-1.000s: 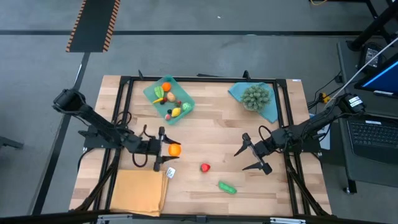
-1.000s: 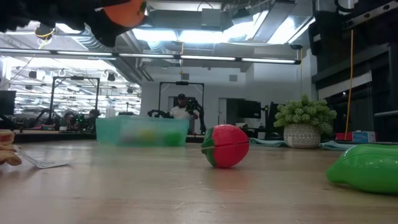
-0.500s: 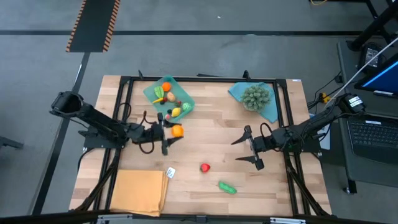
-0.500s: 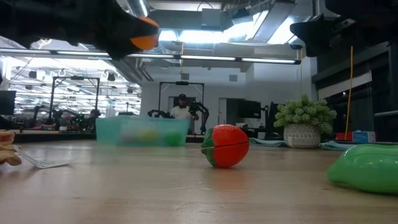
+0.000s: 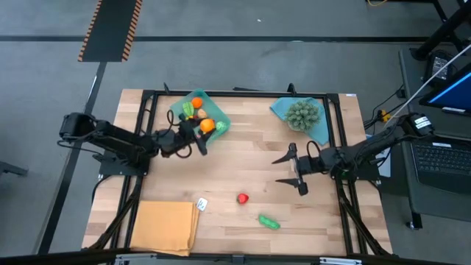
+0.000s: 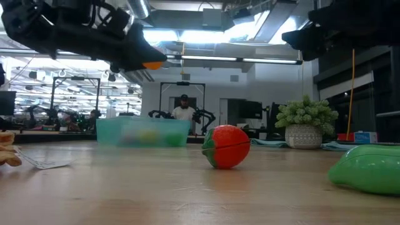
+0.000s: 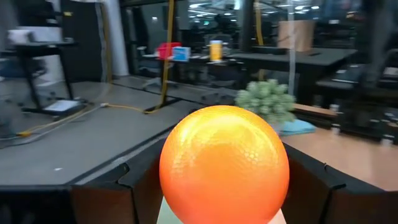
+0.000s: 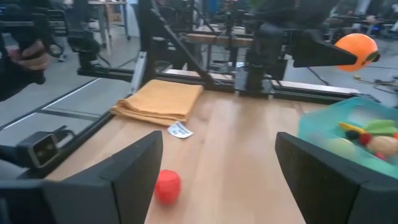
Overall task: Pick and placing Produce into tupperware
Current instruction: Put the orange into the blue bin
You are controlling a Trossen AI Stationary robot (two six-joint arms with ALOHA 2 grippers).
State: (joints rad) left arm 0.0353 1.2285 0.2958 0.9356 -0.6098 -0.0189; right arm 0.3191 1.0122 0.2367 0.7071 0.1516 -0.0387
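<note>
My left gripper [image 5: 204, 131] is shut on an orange toy fruit [image 5: 207, 126], held in the air over the near part of the teal tupperware [image 5: 184, 110]. Several small produce pieces [image 5: 193, 109] lie in the tupperware. On the wood lie a red fruit [image 5: 242, 198] and a green vegetable [image 5: 268, 221], toward the near edge. My right gripper [image 5: 289, 171] hovers open, right of centre, with nothing between its fingers [image 8: 124, 180]. From the low view, the orange fruit [image 6: 152, 64] is well above the table. My left gripper pinches the orange fruit's two opposite sides [image 7: 174, 180] between its two fingers [image 7: 127, 183]. The fingers lie level and come from the table's left side. The fruit is lifted clear of the table, above the tupperware's near part.
An orange-tan mat [image 5: 165, 227] lies at the near left, with a small white tag [image 5: 202, 203] beside it. A bushy grey-green cluster [image 5: 303, 114] stands on a blue piece at the far right. A black frame [image 5: 338, 140] borders the table.
My left gripper has swung level toward the table's far edge, carrying the orange fruit from near the mat to above the tupperware's near part, still shut on it. My right gripper has turned a little toward the table's left while staying open.
</note>
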